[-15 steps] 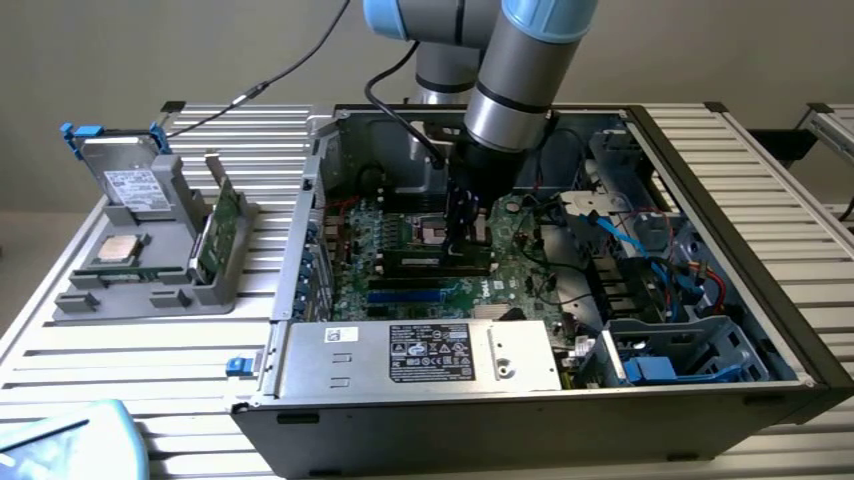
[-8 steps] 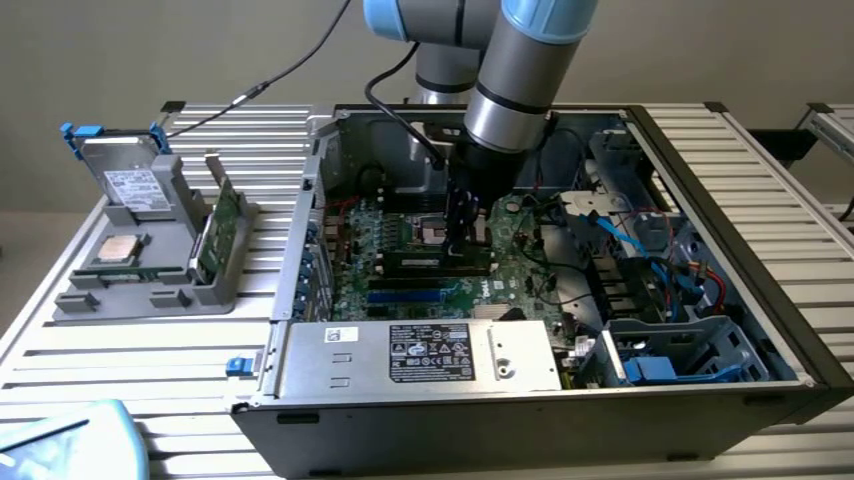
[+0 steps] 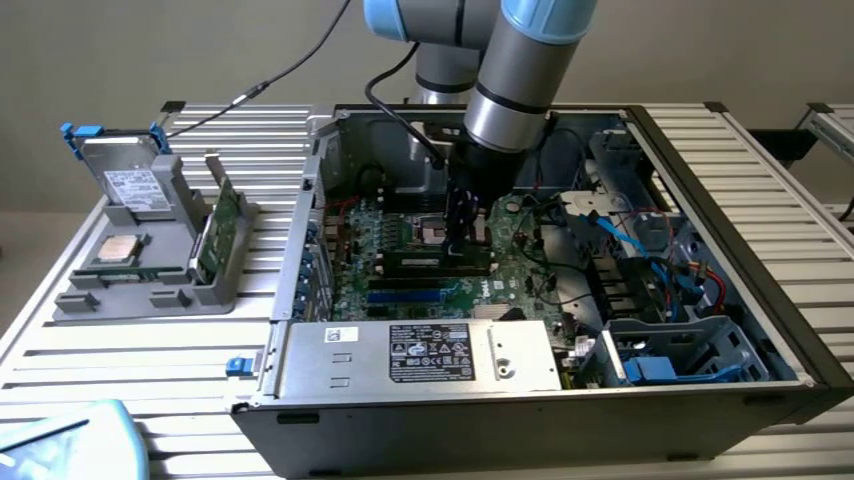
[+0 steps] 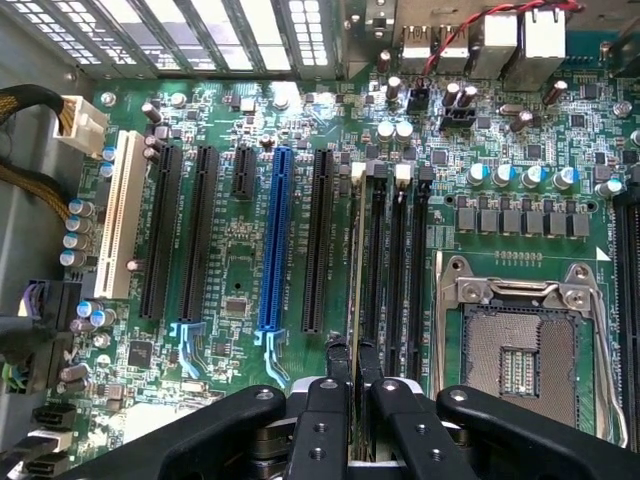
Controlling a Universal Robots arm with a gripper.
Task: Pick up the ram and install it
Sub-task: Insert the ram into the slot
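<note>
Over motherboard (image 4: 240, 290), ram (image 4: 357, 270) within end effector (image 4: 354, 358)

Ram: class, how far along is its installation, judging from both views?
Done: the ram is picked up and inside the case. In hand: the gripper is shut on it, edge-on along the memory slots. Left: seating and release; whether it has entered a slot cannot be told.

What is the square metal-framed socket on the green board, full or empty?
Empty: the socket shows a bare grid of contacts, no chip seated.
</note>
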